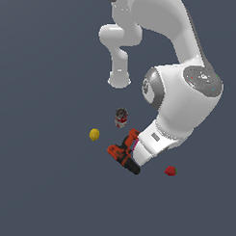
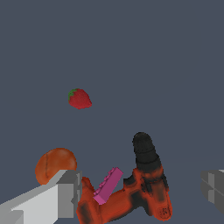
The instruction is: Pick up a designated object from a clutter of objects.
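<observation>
- Strawberry (image 1: 170, 170): lies alone on the bench (image 1: 40, 184), well apart from the drill (image 1: 123, 156); nothing holds it.
- Handling, as judged: light, small, tapered, likely to roll or slip. Grip across the widest red body, below the green top.
- Gripper (image 2: 140, 194): jaws spread wide and empty, straddling the drill, not the strawberry.
- Orange ball (image 2: 54, 165) sits just beside one finger (image 2: 65, 192).

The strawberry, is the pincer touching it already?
Apart. In the wrist view the strawberry lies on bare floor well beyond the open pincer, whose fingers straddle the drill.
</observation>
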Robot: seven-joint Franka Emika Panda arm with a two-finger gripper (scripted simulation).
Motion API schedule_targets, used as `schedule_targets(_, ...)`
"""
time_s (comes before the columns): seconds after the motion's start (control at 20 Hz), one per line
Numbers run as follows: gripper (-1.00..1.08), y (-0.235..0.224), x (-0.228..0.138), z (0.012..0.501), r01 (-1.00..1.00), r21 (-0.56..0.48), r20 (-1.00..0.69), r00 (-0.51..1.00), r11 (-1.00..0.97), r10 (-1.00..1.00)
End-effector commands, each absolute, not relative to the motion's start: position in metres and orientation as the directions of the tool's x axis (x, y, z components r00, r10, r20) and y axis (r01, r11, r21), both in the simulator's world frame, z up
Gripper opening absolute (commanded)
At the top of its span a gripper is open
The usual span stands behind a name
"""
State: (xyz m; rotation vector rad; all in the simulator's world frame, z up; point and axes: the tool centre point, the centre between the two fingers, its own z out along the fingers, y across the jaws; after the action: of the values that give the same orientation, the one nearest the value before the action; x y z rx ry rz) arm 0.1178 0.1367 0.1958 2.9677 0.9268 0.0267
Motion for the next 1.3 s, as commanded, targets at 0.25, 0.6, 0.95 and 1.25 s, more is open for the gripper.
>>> schedule_targets(0.25, 1.0, 0.197, 0.132, 0.133, 0.731, 0.021, -0.002, 0.683, -0.682, 0.731)
schedule_targets(0.6, 1.0, 0.233, 0.133, 0.092, 0.812, 0.007, -0.002, 0.584, -0.584, 0.812)
schedule_targets(0.95, 1.0, 0.249, 0.132, 0.074, 0.843, 0.0, 0.0, 0.539, -0.539, 0.843)
schedule_targets(1.25, 1.0, 0.249, 0.132, 0.07, 0.842, 0.0, -0.001, 0.539, -0.539, 0.842)
